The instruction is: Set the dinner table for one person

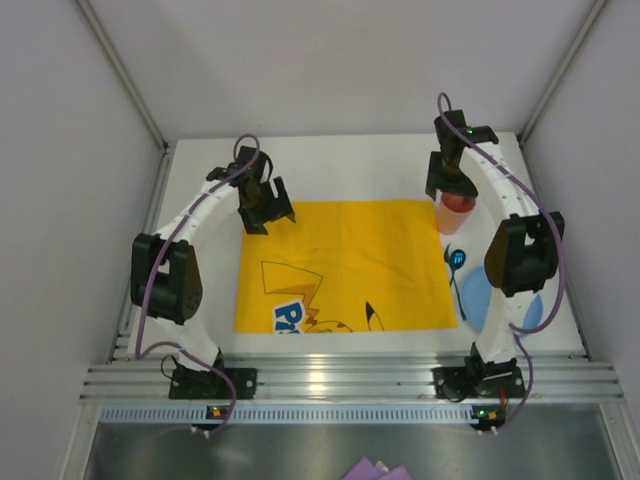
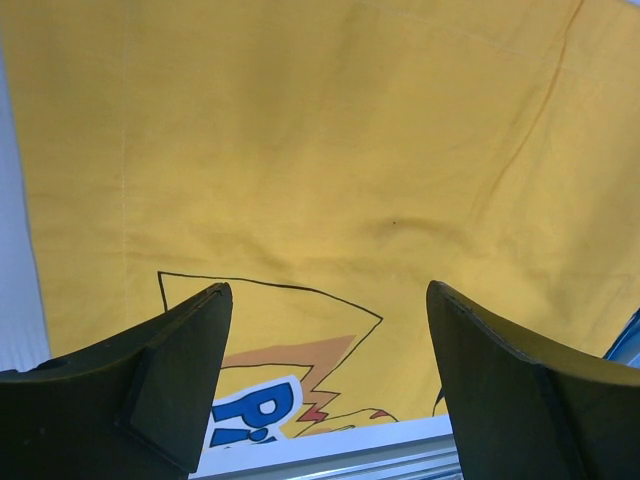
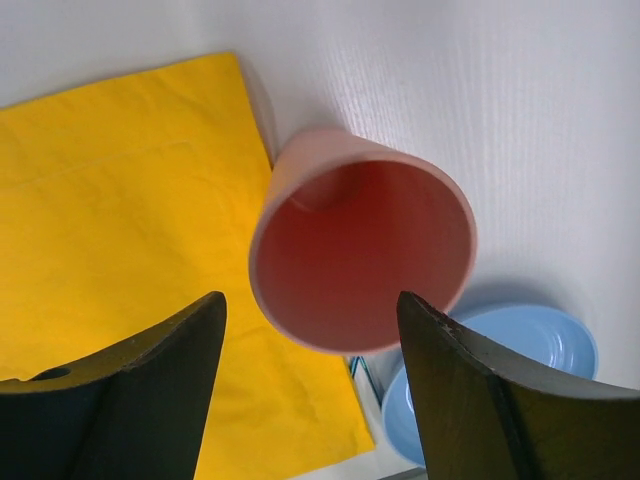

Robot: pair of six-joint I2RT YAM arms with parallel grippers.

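Arms both bow outward and reach far. The left gripper (image 1: 265, 215) hangs spread over the yellow placemat (image 1: 340, 260). The right gripper (image 1: 452, 188), fingers apart, hovers at a pink cup (image 3: 360, 240) that stands on the white dinner table (image 1: 340, 170) by the mat's far right corner. The right arm hides much of a blue plate (image 1: 478, 290).

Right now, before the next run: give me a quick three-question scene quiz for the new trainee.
1. True or false: the pink cup lies on its side.
2. Seen from above, where is the blue plate relative to the yellow placemat? A) left of it B) right of it C) on top of it
3. Fill in: the left fingers and right fingers both stand ___.
Key: 1 false, it stands upright; 2 B; 3 open.
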